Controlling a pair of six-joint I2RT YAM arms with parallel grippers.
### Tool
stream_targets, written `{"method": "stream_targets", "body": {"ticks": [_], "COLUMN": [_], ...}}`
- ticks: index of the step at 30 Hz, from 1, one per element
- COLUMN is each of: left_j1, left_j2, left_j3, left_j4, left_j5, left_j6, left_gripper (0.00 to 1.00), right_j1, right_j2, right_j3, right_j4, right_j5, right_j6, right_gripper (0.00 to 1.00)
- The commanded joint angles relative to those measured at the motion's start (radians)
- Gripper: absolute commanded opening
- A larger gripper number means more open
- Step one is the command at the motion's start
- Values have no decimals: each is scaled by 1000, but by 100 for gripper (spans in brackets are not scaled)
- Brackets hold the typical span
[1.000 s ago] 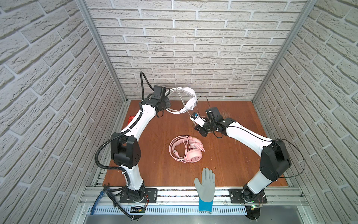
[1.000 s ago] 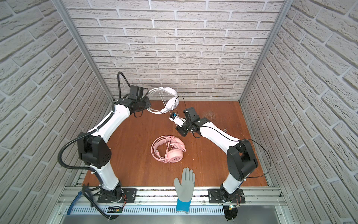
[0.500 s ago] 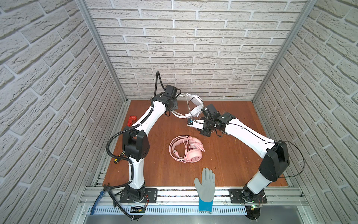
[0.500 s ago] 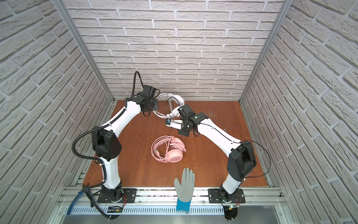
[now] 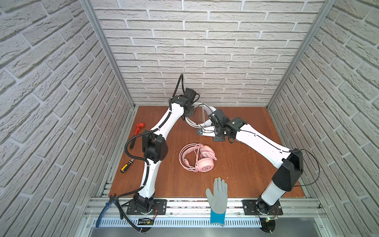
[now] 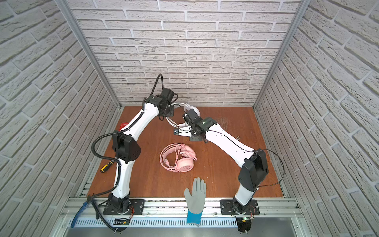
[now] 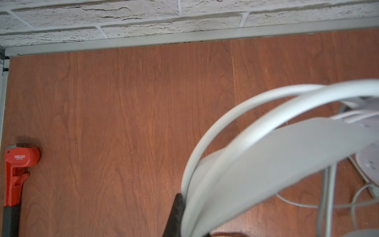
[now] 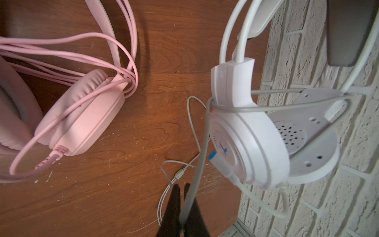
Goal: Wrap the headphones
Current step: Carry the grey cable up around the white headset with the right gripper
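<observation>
One pink headset (image 5: 206, 164), one white headset (image 8: 246, 143) (aloft); left end effector (image 5: 188, 114) clenched on headband (image 7: 266, 156), right end effector (image 8: 182, 190) on cable (image 8: 202, 156).

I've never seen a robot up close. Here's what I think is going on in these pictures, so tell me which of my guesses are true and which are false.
1. The pink headphones hang in the air. False: they lie on the table, with no pincer on them.
2. The right pincer is shut on the thin cable of the white headphones. True.
3. The left pincer grips the white headphones by the headband. True.
4. The glove at the front edge is red. False: it is grey with a blue cuff. The red thing is a wrench.
</observation>
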Motion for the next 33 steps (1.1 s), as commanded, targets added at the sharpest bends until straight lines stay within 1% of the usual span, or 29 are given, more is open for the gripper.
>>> {"method": "stream_targets", "body": {"ticks": [1,5,10,17,22,26,33], "left_j1": [2,0,-8,-13,-17,-17,-18], "left_j2": [19,23,28,22,21,28,35], "left_j3": [63,60,59,37,17,17,14], "left_j4": [-30,-38,-30,-18,-7,-12,-13], "left_j5": [-35,-3,32,55,68,108,146], "left_j6": [47,73,118,151,176,199,224], "left_gripper": [0,0,0,0,0,0,0], "right_j1": [13,11,-2,-48,-70,-98,-139], "right_j2": [0,-16,-40,15,45,64,110], "right_j3": [30,12,-42,-18,-10,-1,38], "right_j4": [-17,34,186,307,364,377,403], "right_j5": [101,139,100,60,7,-40,-63], "right_j6": [-64,-120,-218,-271,-283,-282,-263], "right_gripper": [5,6,6,6,6,6,8]}}
